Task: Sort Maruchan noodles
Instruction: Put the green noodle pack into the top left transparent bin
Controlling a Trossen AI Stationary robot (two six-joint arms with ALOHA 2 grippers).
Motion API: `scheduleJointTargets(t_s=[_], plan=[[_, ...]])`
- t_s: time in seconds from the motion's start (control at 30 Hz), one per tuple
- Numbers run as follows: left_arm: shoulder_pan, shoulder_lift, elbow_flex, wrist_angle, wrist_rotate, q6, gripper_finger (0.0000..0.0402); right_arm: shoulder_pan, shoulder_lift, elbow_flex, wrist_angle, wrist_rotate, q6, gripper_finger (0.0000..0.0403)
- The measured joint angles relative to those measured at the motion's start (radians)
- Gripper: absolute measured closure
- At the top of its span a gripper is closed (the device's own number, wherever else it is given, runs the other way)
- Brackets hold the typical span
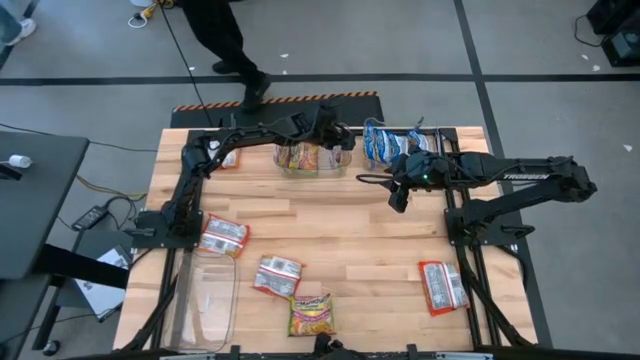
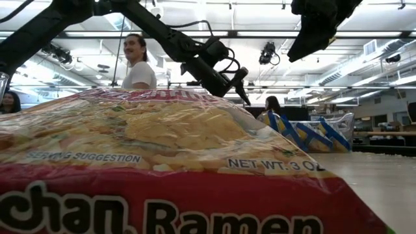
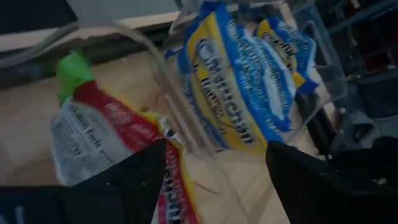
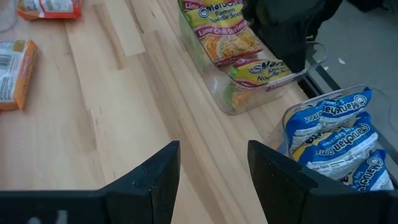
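Observation:
My left gripper (image 1: 338,138) (image 3: 217,180) stands open over the far-centre clear tub (image 1: 312,160), which holds yellow-green noodle packets (image 4: 227,31). One yellow-green and red packet (image 3: 93,134) (image 4: 261,71) lies just below its fingers, leaning on the tub's rim. A second tub to the right holds blue-and-white packets (image 1: 388,145) (image 3: 249,81) (image 4: 333,140). My right gripper (image 1: 399,192) (image 4: 214,180) hangs open above bare table, in front of the two tubs. Loose packets lie flat on the near table (image 1: 224,237) (image 1: 277,275) (image 1: 312,314) (image 1: 441,287).
An empty clear tub (image 1: 205,298) stands at the near left edge. Another packet (image 1: 228,159) lies at the far left by the left arm. One packet (image 2: 162,162) fills the low view. A person (image 2: 138,62) stands beyond the far edge.

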Motion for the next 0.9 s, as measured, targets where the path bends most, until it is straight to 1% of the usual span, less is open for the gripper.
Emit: scheduleJointTargets(t_s=[0.13, 0.27, 0.4, 0.5, 0.57, 0.67, 0.73, 0.8, 0.83, 0.9], plan=[[0.006, -0.027, 0.000, -0.022, 0.005, 0.033, 0.0121, -0.004, 0.000, 0.000, 0.000, 0.000, 0.000, 0.0209], [0.022, -0.096, 0.000, -0.092, -0.007, 0.120, 0.0126, -0.004, 0.000, 0.000, -0.001, 0.000, -0.001, 0.0209], [0.029, -0.177, 0.000, -0.205, -0.019, 0.208, 0.0127, -0.004, 0.000, 0.000, -0.001, 0.000, -0.016, 0.0209], [0.015, -0.240, 0.000, -0.358, -0.020, 0.275, 0.0127, -0.004, 0.000, 0.000, -0.002, -0.001, -0.019, 0.0209], [-0.002, -0.286, 0.000, -0.523, -0.024, 0.318, 0.0127, -0.004, 0.000, 0.000, -0.011, -0.015, -0.026, 0.0209], [-0.051, -0.338, 0.001, -0.793, -0.061, 0.371, 0.0127, -0.003, 0.000, 0.000, -0.018, -0.039, -0.042, 0.0209], [-0.098, -0.365, 0.000, -0.966, -0.072, 0.365, 0.0127, -0.001, 0.000, 0.000, -0.017, -0.048, -0.046, 0.0209], [-0.162, -0.382, 0.000, -1.097, -0.068, 0.337, 0.0127, 0.006, 0.000, 0.000, -0.017, -0.049, -0.064, 0.0209], [-0.200, -0.384, 0.000, -1.154, -0.067, 0.323, 0.0127, 0.012, 0.000, 0.000, -0.018, -0.050, -0.079, 0.0209], [-0.286, -0.385, 0.000, -1.215, -0.064, 0.310, 0.0127, 0.029, 0.000, 0.000, -0.018, -0.053, -0.114, 0.0209]])
